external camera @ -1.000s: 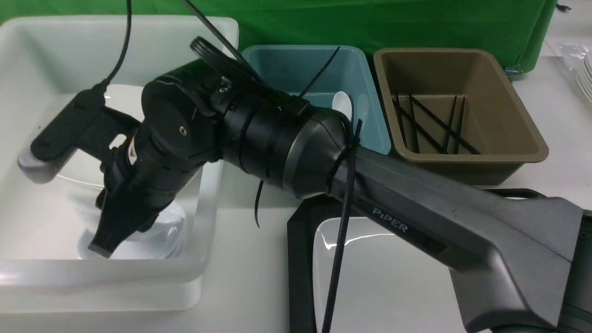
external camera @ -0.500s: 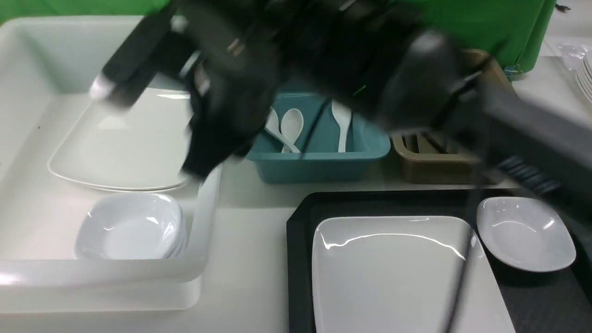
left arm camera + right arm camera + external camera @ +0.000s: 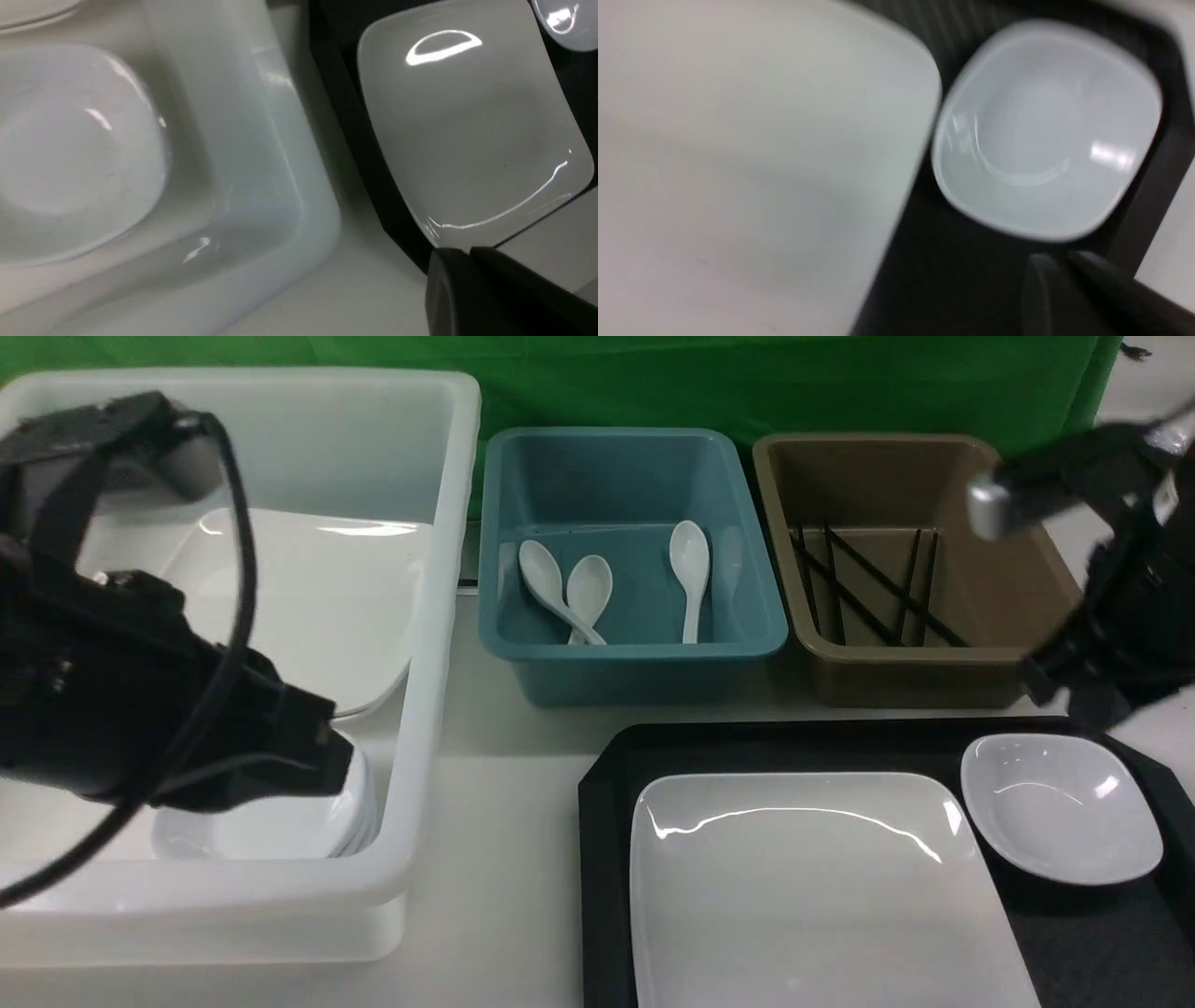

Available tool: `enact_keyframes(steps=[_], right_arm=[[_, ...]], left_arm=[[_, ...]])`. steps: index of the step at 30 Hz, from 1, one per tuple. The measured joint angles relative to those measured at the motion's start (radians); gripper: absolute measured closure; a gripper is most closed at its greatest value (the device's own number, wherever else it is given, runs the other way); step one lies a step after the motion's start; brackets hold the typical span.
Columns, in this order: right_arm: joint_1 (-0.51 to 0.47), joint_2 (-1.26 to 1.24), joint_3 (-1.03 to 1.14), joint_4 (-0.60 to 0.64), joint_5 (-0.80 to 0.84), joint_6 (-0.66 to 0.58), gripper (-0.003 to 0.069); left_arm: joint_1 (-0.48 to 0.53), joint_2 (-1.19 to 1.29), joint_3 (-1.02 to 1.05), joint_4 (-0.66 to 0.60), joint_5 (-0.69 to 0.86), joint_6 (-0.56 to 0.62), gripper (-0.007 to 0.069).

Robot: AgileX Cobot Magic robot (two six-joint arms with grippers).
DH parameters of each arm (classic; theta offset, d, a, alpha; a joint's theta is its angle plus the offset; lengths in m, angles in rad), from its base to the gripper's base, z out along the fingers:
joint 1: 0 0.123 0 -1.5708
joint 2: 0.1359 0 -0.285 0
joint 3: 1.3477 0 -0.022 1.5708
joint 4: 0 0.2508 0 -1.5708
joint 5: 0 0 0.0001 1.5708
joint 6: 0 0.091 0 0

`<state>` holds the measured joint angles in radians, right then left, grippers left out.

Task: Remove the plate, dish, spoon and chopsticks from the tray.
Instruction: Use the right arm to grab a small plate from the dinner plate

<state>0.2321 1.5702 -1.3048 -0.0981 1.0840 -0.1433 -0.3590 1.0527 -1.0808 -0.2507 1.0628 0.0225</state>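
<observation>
The large white plate [image 3: 812, 887] lies on the black tray [image 3: 607, 775], and the small white dish [image 3: 1060, 807] sits beside it at the tray's right end. No spoon or chopsticks show on the tray. Three white spoons [image 3: 689, 574] lie in the blue bin and black chopsticks [image 3: 868, 588] in the brown bin. My right gripper [image 3: 1074, 695] hangs just behind the dish [image 3: 1045, 130], its fingers close together and empty [image 3: 1059, 259]. My left gripper [image 3: 327, 756] is over the white bin's near right corner, shut on nothing [image 3: 460, 252]. The plate [image 3: 467, 121] shows beyond it.
A big white bin [image 3: 439, 616] on the left holds a large square plate [image 3: 317, 607] and a stack of small dishes [image 3: 280, 826]. The blue bin [image 3: 635, 663] and brown bin [image 3: 934, 667] stand behind the tray. A green cloth hangs at the back.
My right arm has swung out of the white bin and across to the far right, behind the tray's dish. My left arm has come into view over the white bin.
</observation>
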Motion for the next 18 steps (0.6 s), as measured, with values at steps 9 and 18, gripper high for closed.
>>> enact_keyframes(steps=[9, 18], right_arm=[[-0.049, 0.089, 0.217, 0.007, -0.221, -0.083, 0.0160], [-0.049, 0.170, 0.218, -0.009, -0.283, -0.113, 0.0145]], left_arm=[[-0.049, 0.067, 0.001, 0.082, -0.032, -0.030, 0.0613], [-0.049, 0.075, 0.001, 0.111, -0.037, -0.033, 0.0613]])
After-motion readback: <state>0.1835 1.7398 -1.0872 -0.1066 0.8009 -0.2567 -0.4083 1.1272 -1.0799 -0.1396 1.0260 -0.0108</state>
